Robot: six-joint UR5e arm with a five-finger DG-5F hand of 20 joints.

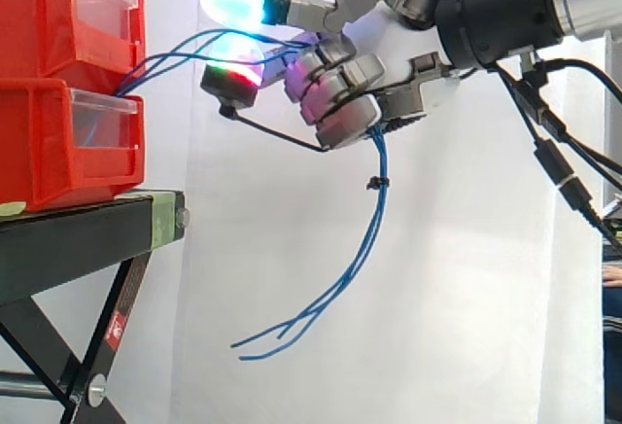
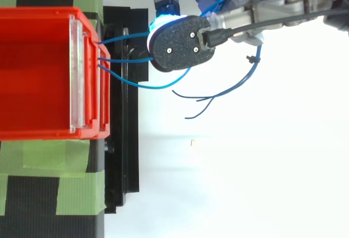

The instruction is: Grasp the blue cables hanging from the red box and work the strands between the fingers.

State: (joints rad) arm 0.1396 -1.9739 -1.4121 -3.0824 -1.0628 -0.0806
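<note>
Several thin blue cables [image 1: 374,212] run out of the gap between the stacked red bins [image 1: 68,84], pass through my hand [image 1: 384,74] and hang down below it with loose ends [image 1: 260,344]. My hand comes in from the right, its fingers [image 1: 335,93] curled round the strands, glowing pads near the bins. A small black tie [image 1: 372,184] binds the hanging bundle. From above, the cables [image 2: 122,60] leave the red bin [image 2: 38,74] and disappear under a black fingertip pad [image 2: 182,44]; the free ends [image 2: 199,101] trail to the right.
The bins sit on a black stand [image 1: 87,239] with green tape strips [image 2: 43,159] on its top. A white curtain [image 1: 447,298] fills the background. Open air lies below and right of the hand.
</note>
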